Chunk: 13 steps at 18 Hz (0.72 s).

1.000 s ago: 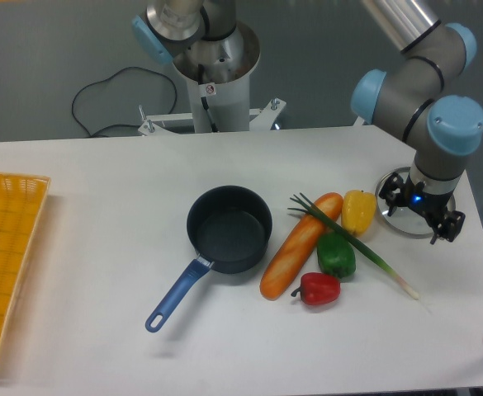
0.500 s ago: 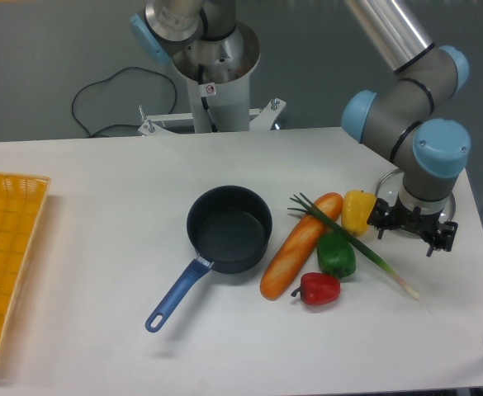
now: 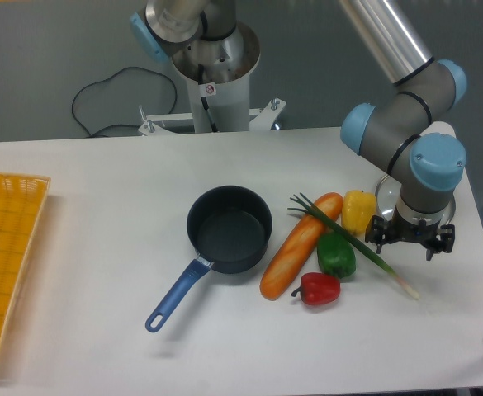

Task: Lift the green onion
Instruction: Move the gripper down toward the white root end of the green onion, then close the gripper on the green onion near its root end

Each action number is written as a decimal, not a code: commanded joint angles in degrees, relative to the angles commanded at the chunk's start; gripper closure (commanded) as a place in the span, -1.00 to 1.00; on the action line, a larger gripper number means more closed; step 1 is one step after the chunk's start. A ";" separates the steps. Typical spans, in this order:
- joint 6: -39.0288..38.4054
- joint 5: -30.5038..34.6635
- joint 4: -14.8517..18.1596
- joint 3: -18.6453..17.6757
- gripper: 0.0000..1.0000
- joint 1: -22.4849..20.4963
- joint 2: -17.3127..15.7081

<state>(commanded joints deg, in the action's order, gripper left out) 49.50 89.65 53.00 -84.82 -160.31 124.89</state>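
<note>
Sitting left of the vegetables, the dark saucepan holds nothing visible, its blue handle reaching toward the front-left. Far to the pan's left, the yellow basket shows only a small pinkish object at its front edge, cut off by the frame. Since the earlier frames the gripper has moved left and slightly forward, from beside the round metal disc to behind and well above the green onion's pale end. Its two fingers point down and stand apart, holding nothing. The green onion lies right of the pan, its long axis diagonal: splayed dark leaf tips point back-left across the bread loaf, the white end front-right. It crosses between the yellow pepper and the green pepper; a red pepper sits in front.
</note>
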 joint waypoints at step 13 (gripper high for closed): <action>-19.35 2.20 -1.23 4.04 -0.95 1.32 4.40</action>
<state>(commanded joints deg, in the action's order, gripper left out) 30.15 91.85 51.77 -80.77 -158.99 129.29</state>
